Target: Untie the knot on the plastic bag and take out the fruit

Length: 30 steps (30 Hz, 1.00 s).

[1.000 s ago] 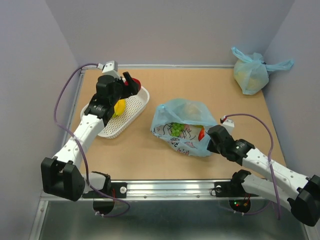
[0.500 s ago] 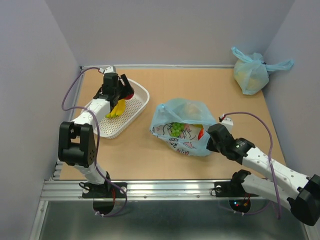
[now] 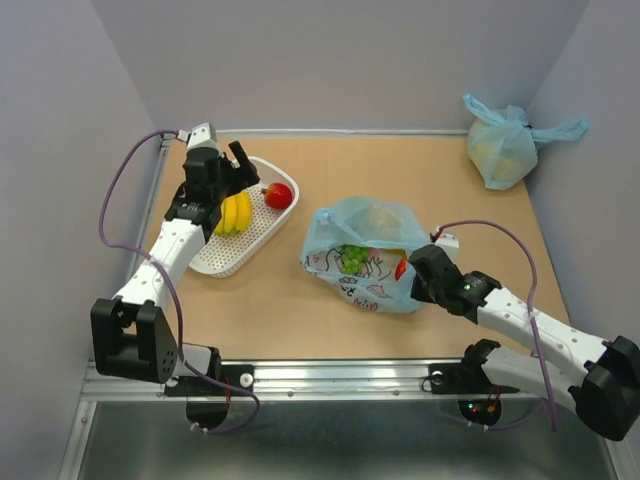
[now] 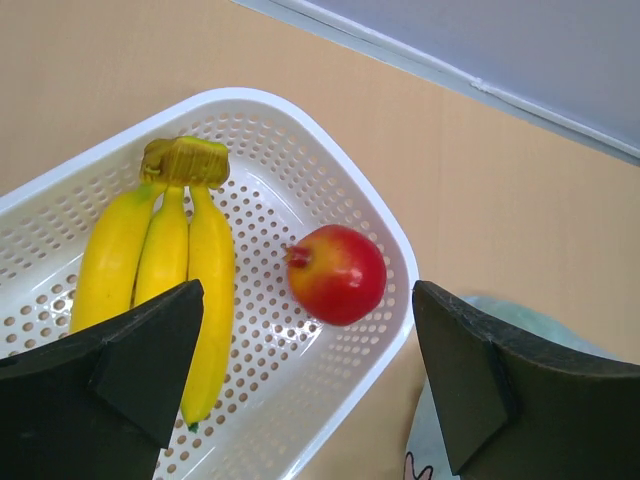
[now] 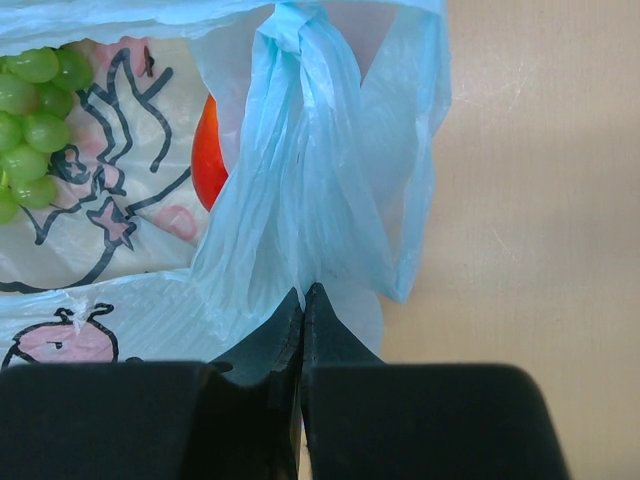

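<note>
The printed light blue plastic bag [image 3: 365,255] lies mid-table with its mouth gaping. Green grapes [image 3: 353,258] and an orange-red piece [image 3: 402,268] show through it. My right gripper [image 5: 303,290] is shut on a handle strip of the bag, which bunches into a small knot [image 5: 290,25] higher up. My left gripper [image 4: 308,300] hangs open and empty over the white basket [image 4: 300,120]. In the basket lie a yellow banana bunch [image 4: 165,270] and a red pomegranate [image 4: 337,274]. From above, the left gripper [image 3: 232,172] is over the basket's far end.
A plain tied light blue bag [image 3: 503,140] sits in the back right corner against the wall. Grey walls close in the left, back and right sides. A metal rail [image 3: 330,378] runs along the near edge.
The left gripper opened and let go of the red pomegranate, which now lies in the basket beside the bananas. The left arm shifted slightly left. The right gripper kept its hold on the bag.
</note>
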### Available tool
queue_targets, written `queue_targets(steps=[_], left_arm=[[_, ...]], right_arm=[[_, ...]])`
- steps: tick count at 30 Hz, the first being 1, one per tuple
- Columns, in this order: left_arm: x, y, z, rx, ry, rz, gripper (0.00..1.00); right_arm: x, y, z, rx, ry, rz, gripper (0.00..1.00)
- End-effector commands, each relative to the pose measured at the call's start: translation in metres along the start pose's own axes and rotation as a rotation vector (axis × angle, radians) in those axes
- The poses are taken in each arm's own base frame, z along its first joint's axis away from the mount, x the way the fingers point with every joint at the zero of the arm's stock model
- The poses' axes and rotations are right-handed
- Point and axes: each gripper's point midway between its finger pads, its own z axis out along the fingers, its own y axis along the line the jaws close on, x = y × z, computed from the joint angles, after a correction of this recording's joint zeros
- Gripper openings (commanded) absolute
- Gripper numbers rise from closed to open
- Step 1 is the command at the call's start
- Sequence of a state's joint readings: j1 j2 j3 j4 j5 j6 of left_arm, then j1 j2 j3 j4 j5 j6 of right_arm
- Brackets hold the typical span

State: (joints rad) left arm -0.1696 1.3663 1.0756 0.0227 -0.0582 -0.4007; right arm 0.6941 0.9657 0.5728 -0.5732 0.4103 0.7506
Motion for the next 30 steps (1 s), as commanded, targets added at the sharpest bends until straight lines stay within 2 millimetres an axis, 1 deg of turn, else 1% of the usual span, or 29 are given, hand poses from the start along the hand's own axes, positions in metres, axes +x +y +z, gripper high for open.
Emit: queue_targets(steps=[1, 3, 4, 5, 6, 7, 9, 10, 12, 13, 14, 15, 16, 17, 18, 19, 20, 21, 22, 25, 26, 27, 28, 29, 30], left_arm=[[-0.010, 0.000, -0.021, 0.011, -0.038, 0.048, 0.97], [-0.010, -0.019, -0.032, 0.069, -0.041, 0.069, 0.96], [-0.012, -0.031, -0.043, 0.108, -0.056, 0.088, 0.96], [-0.010, -0.041, -0.050, 0.136, -0.060, 0.101, 0.96], [0.000, -0.053, -0.058, 0.156, -0.038, 0.123, 0.94], [0.016, -0.081, -0.074, 0.235, -0.020, 0.150, 0.94], [0.037, -0.109, -0.092, 0.312, 0.014, 0.161, 0.92], [0.060, -0.135, -0.111, 0.390, 0.058, 0.161, 0.90], [0.081, -0.154, -0.128, 0.437, 0.096, 0.163, 0.89], [0.096, -0.164, -0.137, 0.465, 0.122, 0.172, 0.89], [0.116, -0.182, -0.156, 0.526, 0.155, 0.200, 0.88], [0.126, -0.188, -0.163, 0.536, 0.163, 0.223, 0.88], [0.142, -0.193, -0.166, 0.546, 0.190, 0.253, 0.88], [0.151, -0.198, -0.169, 0.558, 0.205, 0.270, 0.88], [0.167, -0.206, -0.178, 0.586, 0.233, 0.300, 0.88], [0.173, -0.210, -0.179, 0.589, 0.247, 0.311, 0.88], [0.191, -0.214, -0.178, 0.588, 0.280, 0.341, 0.88], [0.195, -0.218, -0.177, 0.588, 0.291, 0.347, 0.88], [0.211, -0.219, -0.169, 0.568, 0.322, 0.367, 0.88], [0.229, -0.227, -0.161, 0.566, 0.360, 0.375, 0.88], [0.243, -0.225, -0.152, 0.542, 0.386, 0.395, 0.88], [0.243, -0.231, -0.148, 0.537, 0.381, 0.393, 0.88], [0.256, -0.228, -0.137, 0.510, 0.403, 0.414, 0.88], [0.255, -0.234, -0.133, 0.503, 0.397, 0.409, 0.88], [0.264, -0.230, -0.127, 0.484, 0.412, 0.418, 0.88]], right_arm=[[-0.034, 0.023, -0.008, -0.061, -0.084, 0.011, 0.01], [-0.035, 0.023, -0.008, -0.062, -0.087, 0.009, 0.01], [-0.035, 0.023, -0.008, -0.060, -0.089, 0.009, 0.01], [-0.035, 0.023, -0.008, -0.060, -0.089, 0.011, 0.01], [-0.034, 0.022, -0.007, -0.055, -0.090, 0.011, 0.01], [-0.034, 0.022, -0.007, -0.054, -0.091, 0.017, 0.01], [-0.034, 0.021, -0.007, -0.053, -0.092, 0.022, 0.01], [-0.035, 0.022, -0.008, -0.055, -0.092, 0.023, 0.01], [-0.036, 0.022, -0.008, -0.056, -0.097, 0.025, 0.01], [-0.036, 0.022, -0.009, -0.057, -0.099, 0.026, 0.01], [-0.037, 0.022, -0.009, -0.057, -0.101, 0.027, 0.01], [-0.037, 0.022, -0.009, -0.058, -0.102, 0.027, 0.01], [-0.037, 0.022, -0.009, -0.057, -0.103, 0.029, 0.01], [-0.037, 0.022, -0.009, -0.059, -0.103, 0.029, 0.01], [-0.036, 0.022, -0.009, -0.060, -0.099, 0.028, 0.01], [-0.035, 0.022, -0.009, -0.060, -0.097, 0.027, 0.01], [-0.035, 0.022, -0.009, -0.060, -0.095, 0.027, 0.01], [-0.034, 0.022, -0.008, -0.063, -0.092, 0.026, 0.01], [-0.033, 0.022, -0.009, -0.067, -0.091, 0.028, 0.01], [-0.032, 0.023, -0.010, -0.075, -0.089, 0.031, 0.01], [-0.033, 0.023, -0.011, -0.081, -0.090, 0.035, 0.01], [-0.031, 0.023, -0.011, -0.086, -0.086, 0.035, 0.01], [-0.030, 0.023, -0.012, -0.090, -0.084, 0.032, 0.01], [-0.029, 0.023, -0.013, -0.101, -0.084, 0.034, 0.01], [-0.029, 0.023, -0.014, -0.105, -0.086, 0.036, 0.01]])
